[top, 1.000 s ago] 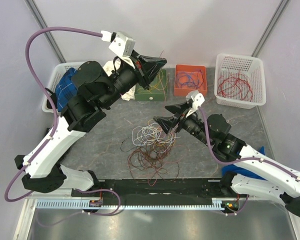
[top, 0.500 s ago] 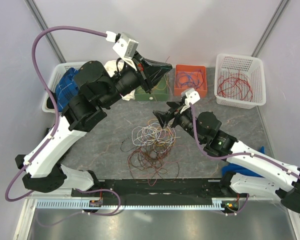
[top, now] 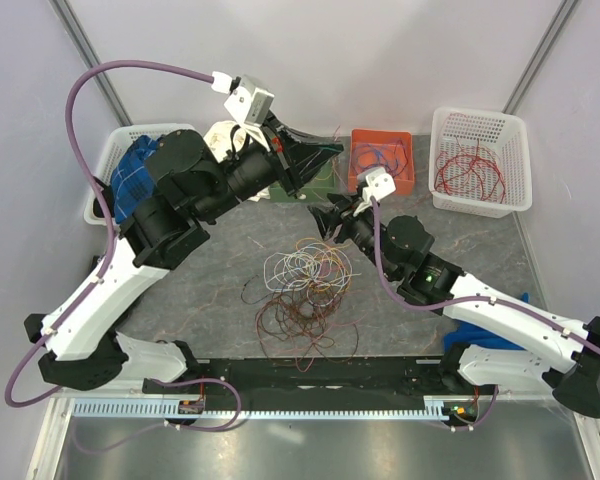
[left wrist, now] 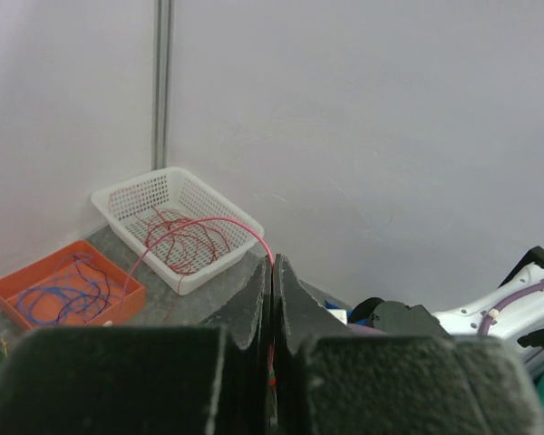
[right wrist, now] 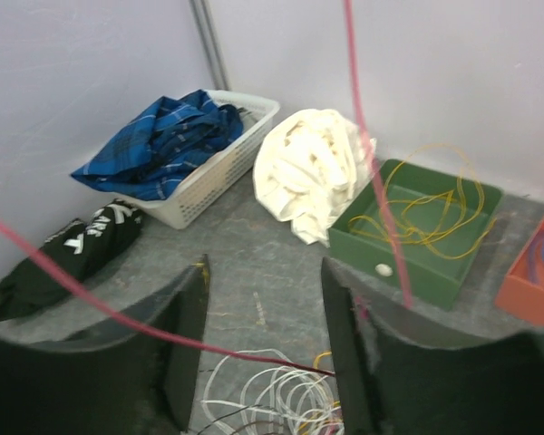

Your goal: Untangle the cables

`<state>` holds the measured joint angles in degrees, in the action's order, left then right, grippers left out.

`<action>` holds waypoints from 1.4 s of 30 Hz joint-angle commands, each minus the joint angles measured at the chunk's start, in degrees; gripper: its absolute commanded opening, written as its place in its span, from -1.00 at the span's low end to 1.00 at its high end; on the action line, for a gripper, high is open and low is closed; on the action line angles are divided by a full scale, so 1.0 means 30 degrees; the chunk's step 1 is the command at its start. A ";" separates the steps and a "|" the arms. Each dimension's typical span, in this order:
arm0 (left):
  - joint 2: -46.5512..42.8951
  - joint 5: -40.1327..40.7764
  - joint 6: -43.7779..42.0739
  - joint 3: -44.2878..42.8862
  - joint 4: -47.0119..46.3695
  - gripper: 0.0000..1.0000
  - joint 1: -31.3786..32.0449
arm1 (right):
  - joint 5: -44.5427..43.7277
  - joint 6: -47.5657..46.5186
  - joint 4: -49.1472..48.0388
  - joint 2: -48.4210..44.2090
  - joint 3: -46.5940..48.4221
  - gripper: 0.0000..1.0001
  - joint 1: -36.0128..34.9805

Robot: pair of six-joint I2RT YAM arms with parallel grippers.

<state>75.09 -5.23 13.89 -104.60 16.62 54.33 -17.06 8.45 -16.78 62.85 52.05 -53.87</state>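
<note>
Red cable (left wrist: 208, 220) pinched in the tightly closed left gripper (left wrist: 272, 265), arcing out ahead of it, right gripper (right wrist: 265, 299) spread wide, messy wire pile (right wrist: 270, 391) just below it

Left arm reaches far, its claw (top: 332, 150) raised, jaws pressed together; right claw (right wrist: 263, 272) hangs just nearer, jaws spread.

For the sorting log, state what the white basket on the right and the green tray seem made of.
White basket: probably moulded plastic, slightly glossy; regular holes through thin walls. Green tray: likely rigid plastic, matte; uniform colour, smooth walls, though not certain.
</note>
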 commanded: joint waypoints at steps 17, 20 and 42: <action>-0.0070 0.7164 -0.0703 -0.0465 0.1079 -0.96 -0.0062 | 0.0351 0.0290 0.0728 -0.2373 0.0052 0.64 -0.0033; 0.0020 0.6700 -0.0792 -0.0935 0.1344 -0.96 -0.0091 | 0.0882 -0.0090 0.0874 -0.2901 -0.0182 0.67 -0.0033; -0.1270 0.2273 0.0115 -0.0965 0.1754 -0.96 -0.0062 | 0.3198 -0.1468 0.0817 -0.1204 0.0930 0.96 0.0055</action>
<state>72.27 4.19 13.04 -105.75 21.37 54.28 -8.67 3.36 -11.60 58.61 51.92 -53.78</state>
